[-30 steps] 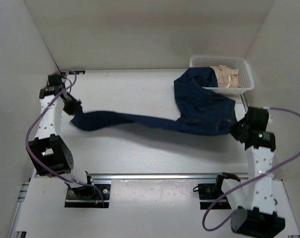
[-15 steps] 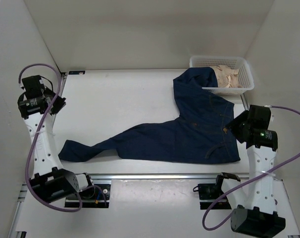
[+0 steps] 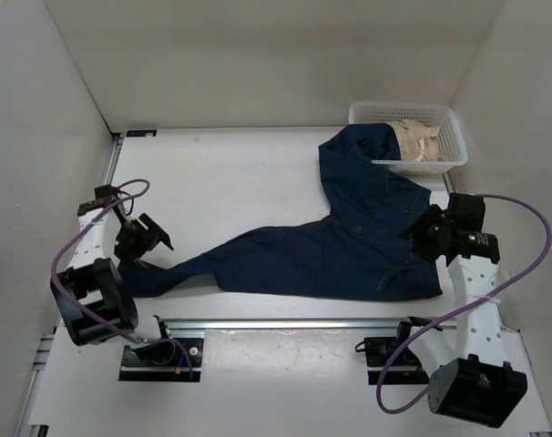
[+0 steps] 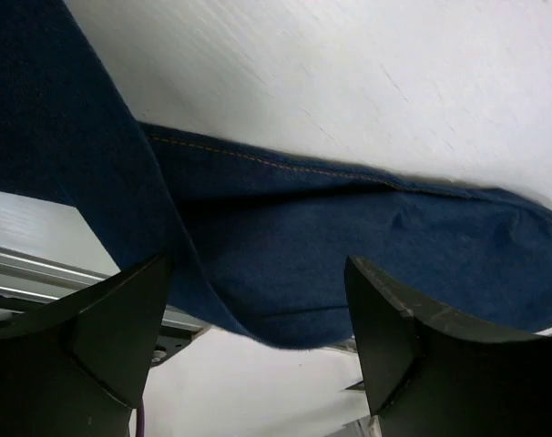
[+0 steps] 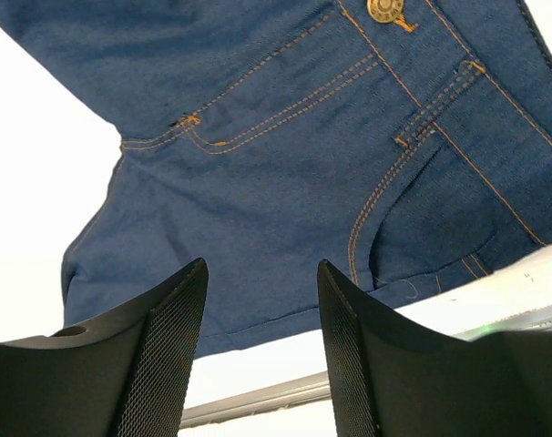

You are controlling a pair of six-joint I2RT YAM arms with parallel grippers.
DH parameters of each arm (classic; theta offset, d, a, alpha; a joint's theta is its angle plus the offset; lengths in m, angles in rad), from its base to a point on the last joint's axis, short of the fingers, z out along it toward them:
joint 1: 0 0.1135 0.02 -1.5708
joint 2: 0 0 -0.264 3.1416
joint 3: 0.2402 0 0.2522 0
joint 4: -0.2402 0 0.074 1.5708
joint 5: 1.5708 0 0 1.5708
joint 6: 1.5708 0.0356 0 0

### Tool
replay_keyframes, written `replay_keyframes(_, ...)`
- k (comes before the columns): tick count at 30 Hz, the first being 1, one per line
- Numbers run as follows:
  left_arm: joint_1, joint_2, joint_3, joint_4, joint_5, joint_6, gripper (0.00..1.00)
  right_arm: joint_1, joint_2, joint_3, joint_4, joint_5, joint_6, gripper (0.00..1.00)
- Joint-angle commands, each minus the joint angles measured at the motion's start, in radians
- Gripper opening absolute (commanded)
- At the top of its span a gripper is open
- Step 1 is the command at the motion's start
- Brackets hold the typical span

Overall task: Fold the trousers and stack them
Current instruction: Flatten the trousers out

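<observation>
My left claw (image 4: 256, 273) stands wide open with nothing between its fingers, hovering just over the hem end of one leg at the lower left of the top view. The right claw (image 5: 260, 273) is only partly open and also empty, poised above the waistband and pocket stitching at the right. The trousers (image 3: 349, 255) lie on the table (image 3: 221, 173) with the seat at the right. One leg runs to the lower left, twisted near its end. The other goes to the upper right, where its end drapes over the rim of the white basket (image 3: 451, 146) holding beige cloth (image 3: 413, 137). I judge this is the spreading-out step, with no fold made yet. Next I'd want the upper leg lifted off the basket and laid along the lower one, pinching denim without dragging the basket.
</observation>
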Motion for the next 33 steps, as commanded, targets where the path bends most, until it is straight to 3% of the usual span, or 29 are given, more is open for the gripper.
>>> replay_keyframes(1, -0.009, -0.09, 0.015, -0.015, 0.036, 0.028, 0.87, 0.0, -0.006, 0.016, 0.047, -0.031, -0.023, 0.57)
replay_keyframes(4, -0.009, -0.065, 0.005, -0.015, 0.027, 0.028, 0.8, 0.0, 0.004, 0.016, 0.056, -0.031, -0.023, 0.58)
replay_keyframes(5, -0.009, -0.055, 0.005, -0.015, 0.027, 0.028, 0.72, 0.0, 0.016, 0.016, 0.069, -0.031, -0.023, 0.58)
replay_keyframes(8, -0.009, -0.046, 0.005, -0.037, 0.017, 0.028, 0.64, 0.0, 0.025, 0.026, 0.069, -0.031, -0.033, 0.58)
replay_keyframes(13, -0.009, -0.101, -0.05, -0.064, -0.016, 0.024, 0.78, 0.0, 0.034, 0.026, 0.078, -0.031, -0.042, 0.58)
replay_keyframes(16, -0.009, -0.086, -0.069, -0.054, -0.016, 0.013, 0.78, 0.0, 0.045, 0.015, 0.099, -0.042, -0.042, 0.58)
replay_keyframes(20, -0.009, -0.063, -0.069, -0.054, 0.002, 0.022, 0.64, 0.0, 0.066, 0.015, 0.099, -0.042, -0.042, 0.58)
replay_keyframes(21, -0.009, -0.063, -0.069, -0.054, 0.002, 0.022, 0.44, 0.0, 0.066, 0.015, 0.099, -0.042, -0.042, 0.58)
replay_keyframes(24, -0.009, -0.063, -0.051, -0.064, 0.016, 0.022, 0.1, 0.0, 0.066, 0.015, 0.099, -0.032, -0.051, 0.58)
replay_keyframes(29, -0.019, -0.028, 0.142, -0.073, -0.03, 0.004, 0.1, 0.0, 0.066, 0.015, 0.099, -0.032, -0.051, 0.58)
replay_keyframes(33, -0.113, 0.09, 0.446, -0.123, -0.03, -0.045, 0.1, 0.0, 0.076, 0.024, 0.099, -0.023, -0.051, 0.58)
